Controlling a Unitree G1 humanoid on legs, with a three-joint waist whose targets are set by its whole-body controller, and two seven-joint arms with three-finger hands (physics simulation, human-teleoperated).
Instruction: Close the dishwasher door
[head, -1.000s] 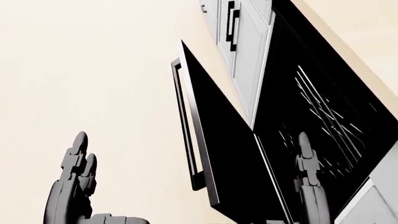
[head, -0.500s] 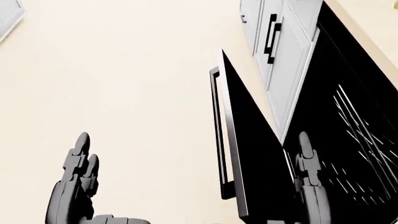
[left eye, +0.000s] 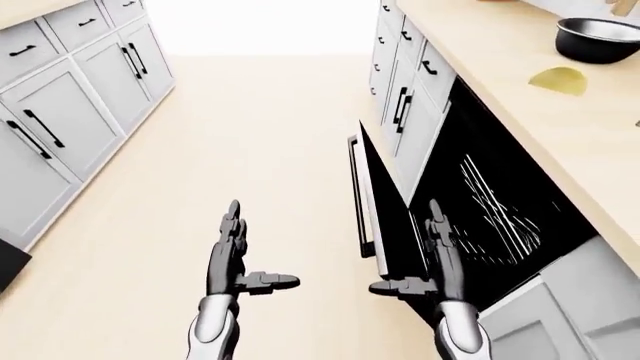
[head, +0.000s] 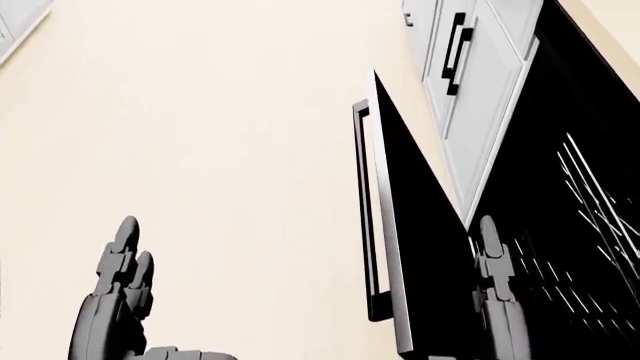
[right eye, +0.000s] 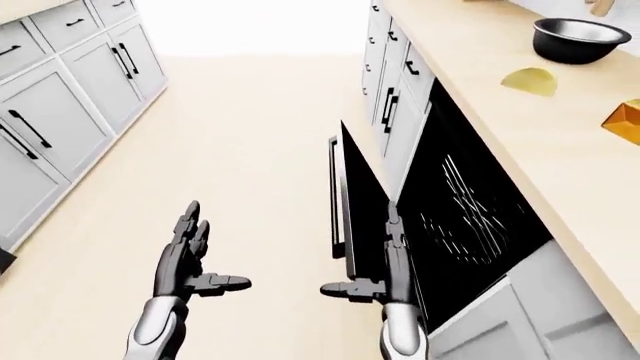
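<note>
While I look through the left eye, the door (left eye: 378, 206) hangs partly open at centre right, its handle (left eye: 356, 196) a vertical bar on the floor side, and the dark cavity with pale racks (left eye: 495, 214) lies to its right under the counter (left eye: 520, 112). My left hand (left eye: 232, 259) is held up over the bare floor (left eye: 250, 150), fingers straight and together, thumb out to the right, released and touching nothing. My right hand (left eye: 432, 259) mirrors it, fingers up, thumb pointing left, also released; it overlaps the door's lower inner face, though I cannot tell whether it touches. This eye shows the wide room: cabinets (left eye: 70, 97) down the left edge, more cabinets (left eye: 405, 82) above the door, a black bowl (left eye: 598, 39) and a yellow piece (left eye: 560, 79) on the counter. Through the head camera I see much closer and lower: the door's edge and handle run down the middle, the rack wires sit at right, and a cabinet front with a black pull (head: 458, 54) fills the top right. The fingers of both hands show at the bottom, the left at lower left, the right against the black interior. No counter items show here. Through the right eye the scene nearly repeats, adding an orange object (right eye: 625, 120) at the right edge of the counter.
</note>
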